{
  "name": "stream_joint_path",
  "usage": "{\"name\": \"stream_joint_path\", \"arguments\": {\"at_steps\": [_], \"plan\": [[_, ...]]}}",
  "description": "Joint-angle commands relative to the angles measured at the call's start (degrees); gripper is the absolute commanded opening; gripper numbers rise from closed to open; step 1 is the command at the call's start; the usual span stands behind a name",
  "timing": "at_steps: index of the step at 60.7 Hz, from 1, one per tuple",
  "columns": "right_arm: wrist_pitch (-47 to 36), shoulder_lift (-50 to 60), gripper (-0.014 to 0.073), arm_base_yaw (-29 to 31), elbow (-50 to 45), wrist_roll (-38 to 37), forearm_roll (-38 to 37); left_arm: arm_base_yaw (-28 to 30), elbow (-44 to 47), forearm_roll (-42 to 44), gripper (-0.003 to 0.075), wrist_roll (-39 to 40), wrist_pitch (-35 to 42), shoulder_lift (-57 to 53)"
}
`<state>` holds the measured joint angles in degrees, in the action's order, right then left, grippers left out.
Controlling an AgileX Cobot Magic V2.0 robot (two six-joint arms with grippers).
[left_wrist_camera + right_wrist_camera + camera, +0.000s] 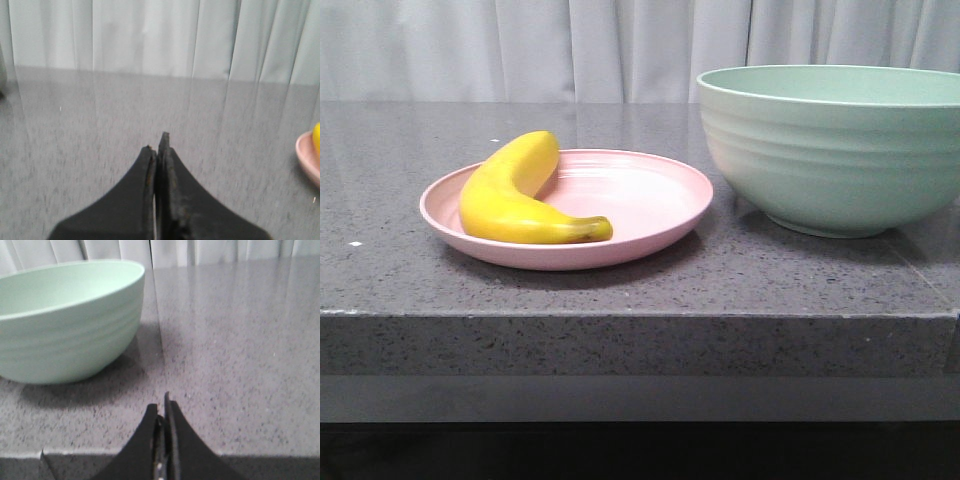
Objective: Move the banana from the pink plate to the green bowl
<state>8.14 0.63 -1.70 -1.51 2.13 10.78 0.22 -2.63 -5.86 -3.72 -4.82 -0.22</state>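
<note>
The yellow banana (520,195) lies on the left half of the pink plate (650,205), its dark tip toward the front. The green bowl (835,150) stands to the plate's right, empty as far as I can see. Neither gripper shows in the front view. My left gripper (157,145) is shut and empty over bare counter, with the plate's rim (306,157) and a sliver of banana (317,136) at the view's edge. My right gripper (161,405) is shut and empty near the counter's front edge, beside the bowl (65,325).
The grey speckled stone counter (400,140) has its front edge (640,315) just before the plate and bowl. Pale curtains (520,45) hang behind the counter.
</note>
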Motion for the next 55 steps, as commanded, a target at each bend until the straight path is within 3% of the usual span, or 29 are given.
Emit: {"name": "stream_joint_path", "arguments": {"at_steps": [1,19,29,39,43,46,52,55], "plan": [[-4.0,0.9,-0.0057,0.4,4.0,0.2,0.6,0.0,-6.9,-0.4,-0.002,0.2,3.9,0.7],[6.2,-8.8,-0.0057,0.4,23.3,0.2,-0.4,0.0,-24.7,1.1,-0.002,0.2,-5.3,19.8],[9.3,-18.8,-0.0057,0.4,32.2,0.2,-0.4,0.0,-27.9,0.8,-0.002,0.2,-5.1,26.9],[8.9,-21.9,-0.0044,0.4,33.0,0.2,-0.4,0.0,-27.9,0.8,0.0003,0.2,-4.2,27.1],[9.4,-21.9,0.001,0.4,33.0,0.2,-0.4,0.0,-27.9,0.8,0.0091,0.2,-4.2,27.1],[9.5,-21.9,0.0089,0.4,33.0,0.2,-0.4,0.0,-27.9,0.8,0.0208,0.2,-4.2,27.1],[9.5,-21.9,0.0365,0.4,33.0,0.2,-0.4,0.0,-27.9,0.7,0.0477,0.2,-4.2,27.1],[9.5,-21.9,0.0484,0.4,33.0,0.2,-0.4,0.0,-27.9,0.7,0.0564,0.2,-4.2,27.1]]}}
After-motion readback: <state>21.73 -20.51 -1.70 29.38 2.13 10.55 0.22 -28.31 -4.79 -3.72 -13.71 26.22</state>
